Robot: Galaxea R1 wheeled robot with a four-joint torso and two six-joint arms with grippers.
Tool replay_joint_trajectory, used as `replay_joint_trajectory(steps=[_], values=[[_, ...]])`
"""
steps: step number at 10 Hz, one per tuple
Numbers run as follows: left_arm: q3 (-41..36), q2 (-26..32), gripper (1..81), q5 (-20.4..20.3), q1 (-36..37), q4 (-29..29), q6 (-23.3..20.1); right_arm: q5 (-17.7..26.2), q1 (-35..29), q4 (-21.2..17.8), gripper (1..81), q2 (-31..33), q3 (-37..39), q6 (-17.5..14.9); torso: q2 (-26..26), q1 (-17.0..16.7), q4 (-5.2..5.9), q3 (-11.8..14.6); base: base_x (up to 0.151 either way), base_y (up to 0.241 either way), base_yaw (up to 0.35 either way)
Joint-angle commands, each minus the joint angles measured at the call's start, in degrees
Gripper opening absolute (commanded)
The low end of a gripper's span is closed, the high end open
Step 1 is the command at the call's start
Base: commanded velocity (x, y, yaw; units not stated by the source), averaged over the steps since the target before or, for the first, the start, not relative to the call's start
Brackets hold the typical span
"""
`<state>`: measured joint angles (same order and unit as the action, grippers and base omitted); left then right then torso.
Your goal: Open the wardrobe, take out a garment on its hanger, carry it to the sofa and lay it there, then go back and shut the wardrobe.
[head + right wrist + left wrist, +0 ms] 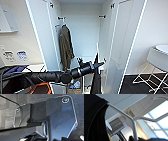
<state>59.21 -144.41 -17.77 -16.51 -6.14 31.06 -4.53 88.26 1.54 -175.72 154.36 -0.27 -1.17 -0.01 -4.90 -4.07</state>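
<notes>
Closest to my head camera is my left arm (50,76), a black jointed limb entering from about 8 o'clock and reaching toward the centre. At its end the left gripper (98,65) sits in front of the open wardrobe (82,32), and the black garment (95,80) hangs from it, falling toward 6 o'clock as a narrow dark fold. A thin white vertical line rising just above the gripper is, I think, the hanger (97,50), though the head view is too soft to be sure. The left wrist view settles it better: the white hanger (134,126) crosses close to the lens with the black cloth (94,121) draped at one side, ceiling panels and a bright window behind. From this I read the claw as pinched on the hanger, though I cannot make out the fingers themselves.

Both wardrobe doors stand swung wide. Inside, at about 10 o'clock from the gripper, an olive jacket (66,47) hangs against the white interior.

At 3 o'clock a white stool on a wire frame (156,67) stands on dark floor.

The right wrist view gives me the robot's own dark plate over grey floor; I cannot tell that gripper's state.
</notes>
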Motion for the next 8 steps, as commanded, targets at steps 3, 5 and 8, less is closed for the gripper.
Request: replay_joint_trajectory(steps=[3,5,8], values=[[-1.8,1.3,1.0,2.7,4.6,6.0,-1.2,3.0,-2.5,-0.1,81.1,-0.5,-0.6,-0.2,0.0,0.0,0.0,0.0,0.0,0.0,0.0],[-2.7,1.9,1.0,2.6,4.2,6.3,-1.2,3.0,-2.3,-0.1,81.1,-0.4,-0.6,-0.2,0.0,0.0,0.0,0.0,0.0,0.0,0.0],[-2.9,2.4,1.0,2.1,4.2,6.1,-0.9,3.0,-2.3,-0.1,81.1,-0.4,-0.6,-0.2,0.0,0.0,0.0,0.0,0.0,0.0,0.0]])
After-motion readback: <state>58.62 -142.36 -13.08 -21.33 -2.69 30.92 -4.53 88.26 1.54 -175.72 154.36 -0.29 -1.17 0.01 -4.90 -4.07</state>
